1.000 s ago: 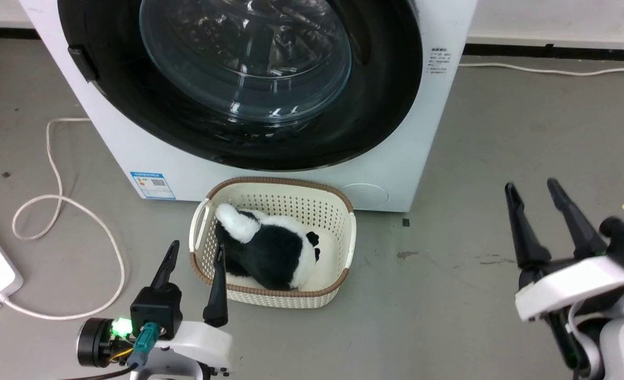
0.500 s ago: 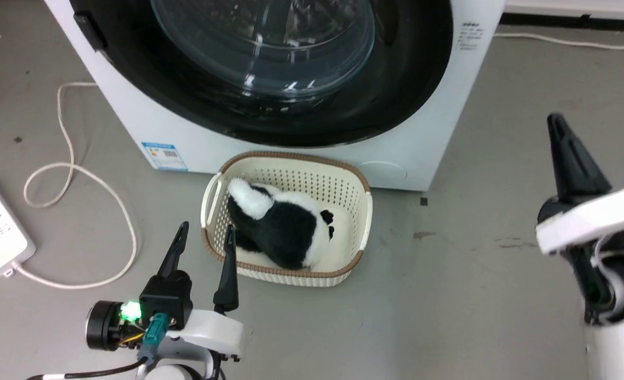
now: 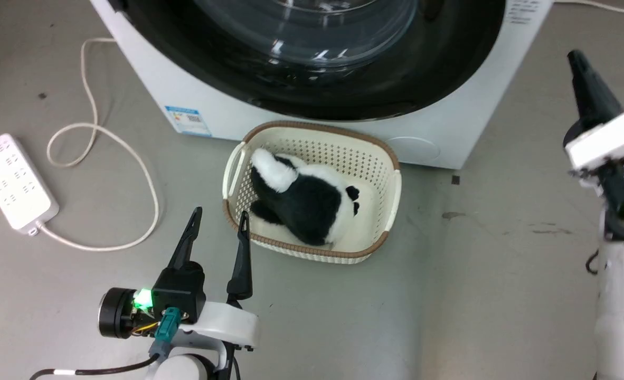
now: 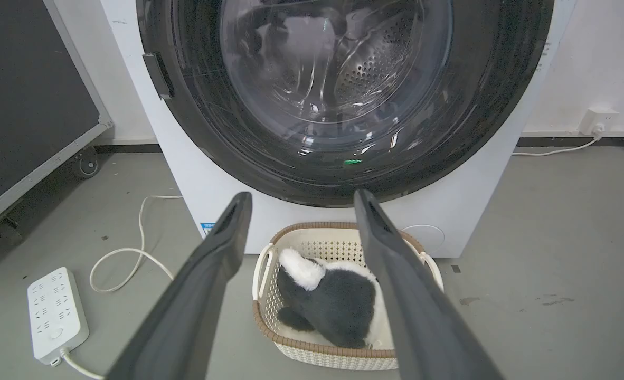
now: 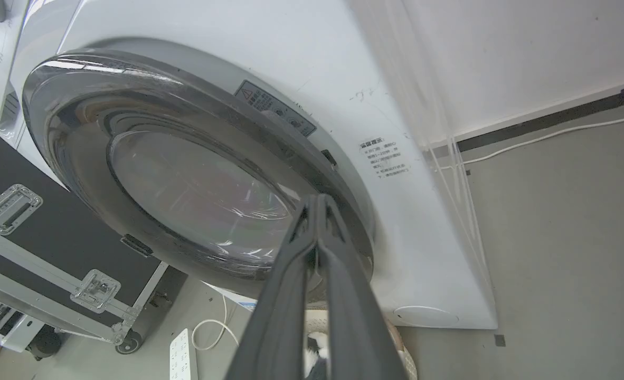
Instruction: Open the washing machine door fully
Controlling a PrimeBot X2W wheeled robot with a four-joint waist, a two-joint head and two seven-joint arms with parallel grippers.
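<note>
The washing machine [image 3: 449,126] is a white box at the top of the head view. Its door [image 3: 343,89], a glossy black disc with a clear glass bowl, stands ajar. A small black tab [image 4: 157,75] sits on the door's left rim. My left gripper [image 3: 221,214] is open and empty, well above the floor near the basket. The door [image 4: 343,132] is ahead of this gripper [image 4: 302,196]. My right gripper [image 3: 574,57] is raised to the right of the machine, fingers together. In the right wrist view this gripper [image 5: 317,199] points at the door's [image 5: 185,184] right rim; contact is unclear.
A cream basket [image 3: 391,184] with a black and white plush toy [image 3: 306,200] stands on the floor just before the machine. A white power strip [image 3: 13,182] and its looped cable [image 3: 132,158] lie at the left. A black wheeled case [image 4: 27,105] stands left of the machine.
The head camera has shifted, sliding the scene right and up. My right gripper moved towards the machine's right side and its fingers closed from open. The left gripper stayed open.
</note>
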